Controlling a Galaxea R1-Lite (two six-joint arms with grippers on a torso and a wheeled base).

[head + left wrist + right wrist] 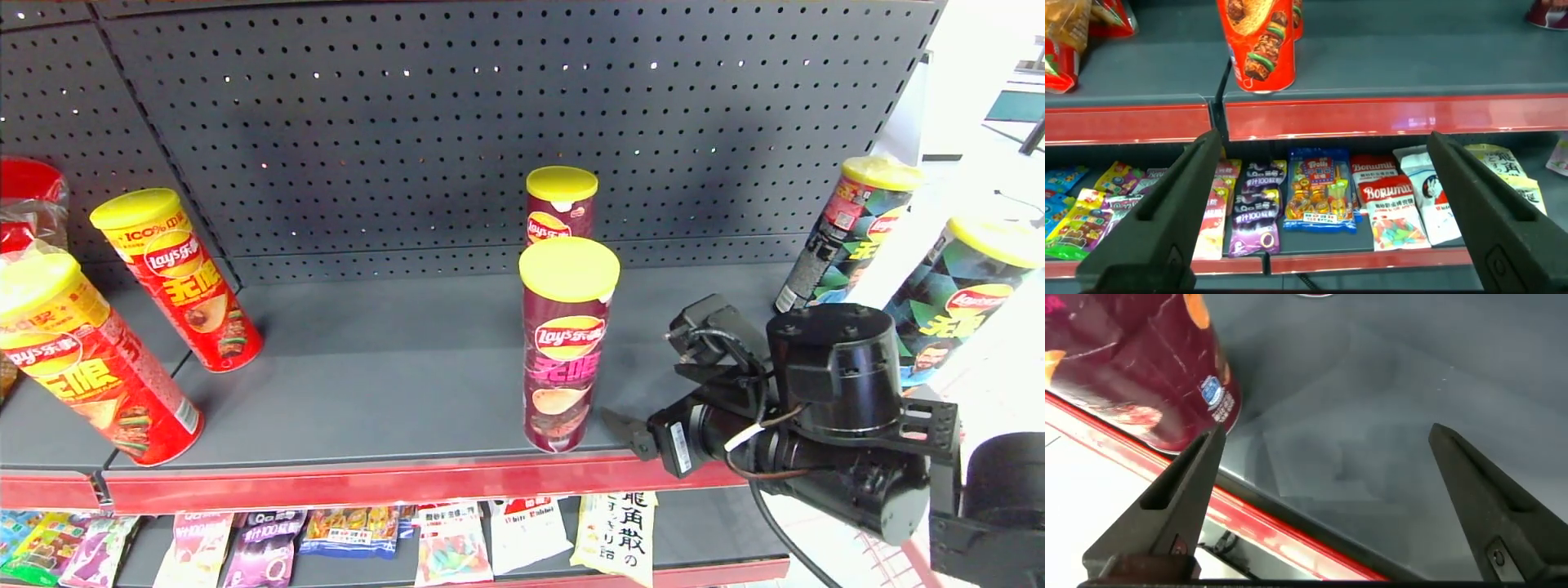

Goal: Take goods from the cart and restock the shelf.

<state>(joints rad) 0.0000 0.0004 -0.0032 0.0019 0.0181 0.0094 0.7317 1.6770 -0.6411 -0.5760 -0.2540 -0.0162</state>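
The maroon can (pixel 569 343) stood upright at the front of the grey shelf (pixel 392 359), its base close to the red lip (pixel 326 486) that ran along the shelf's edge, and its yellow lid was on. A second maroon can (pixel 560 204) stood upright right behind it, near the pegboard (pixel 408 122). The right claw (pixel 1327 433) hung low over the shelf just to the right of the front can, its fingers spread wide with nothing between them. One finger (pixel 1180 494) lay just beside the can's base, though whether it touched the can could not be told. The other finger (pixel 1486 506) was over bare shelf. Two red cans (pixel 175 278) stood upright at the shelf's left end, one behind the other, and two dark cans (pixel 849 233) with yellow lids stood at the far right. The left claw (pixel 1323 137) was also spread and held nothing. It faced the front of the shelving, level with the lower shelf (pixel 1372 257), where snack packets (pixel 1319 196) lay in a row. The base of a red can showed on the shelf board above that row.
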